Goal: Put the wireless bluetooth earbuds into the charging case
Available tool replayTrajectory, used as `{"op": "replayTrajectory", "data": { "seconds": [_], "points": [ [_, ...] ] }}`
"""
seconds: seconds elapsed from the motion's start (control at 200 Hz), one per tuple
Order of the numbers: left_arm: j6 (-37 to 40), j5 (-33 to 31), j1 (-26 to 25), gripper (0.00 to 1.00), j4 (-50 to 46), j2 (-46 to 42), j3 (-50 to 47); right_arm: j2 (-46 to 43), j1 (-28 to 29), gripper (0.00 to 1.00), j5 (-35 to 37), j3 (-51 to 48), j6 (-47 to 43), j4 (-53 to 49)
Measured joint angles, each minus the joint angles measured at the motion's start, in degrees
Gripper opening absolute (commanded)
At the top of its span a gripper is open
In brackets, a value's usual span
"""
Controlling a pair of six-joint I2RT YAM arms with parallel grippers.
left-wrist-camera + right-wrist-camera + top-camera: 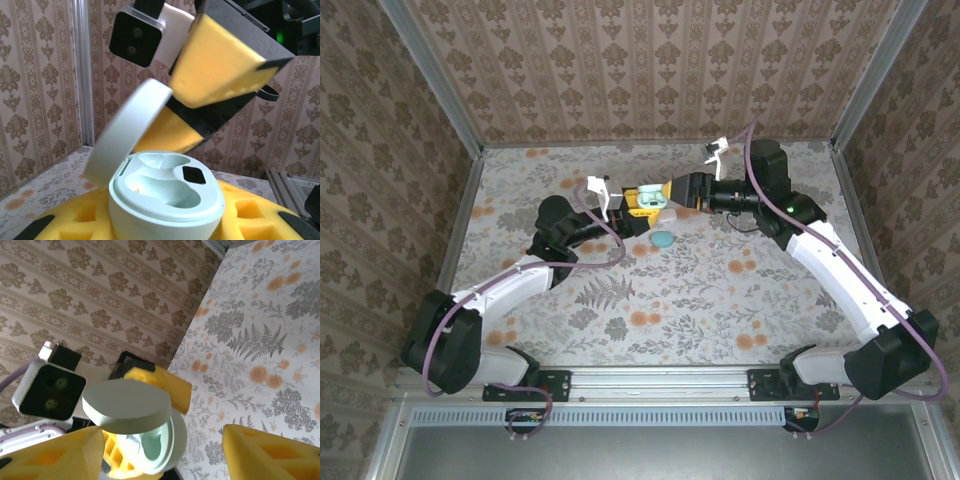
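Find charging case (165, 205) clamped between yellow pads (75, 220) of left tool (160, 227), held over desk (720, 300) middle, toward far edge. Find right tool (162, 452) just beside it, with jaws apart and case lid between them. Note lid (127, 132) partly open. Note pale mint shell, smooth, pebble-shaped, with 2 wells (160, 187) bare inside and black square (192, 175) by inner rim. Judge opening under way, 0 of 2 earbuds seated, both insertions left. See pale teal pebble (662, 239) on desk near the tools; cannot tell what.
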Motion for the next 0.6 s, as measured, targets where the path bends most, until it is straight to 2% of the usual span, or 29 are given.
{"op": "replayTrajectory", "data": {
  "seconds": [0.43, 0.6],
  "points": [
    [0.02, 0.04, 0.0, 0.27, -0.07, 0.0, -0.11, 1.6, -0.61, 0.67, 0.94, 0.7, 1.46, 0.46],
    [0.02, -0.79, 0.0, 0.26, 0.07, 0.0, -0.39, -0.42, -2.29, 0.67, 0.42, -0.07, 1.27, 1.18]
  ]
}}
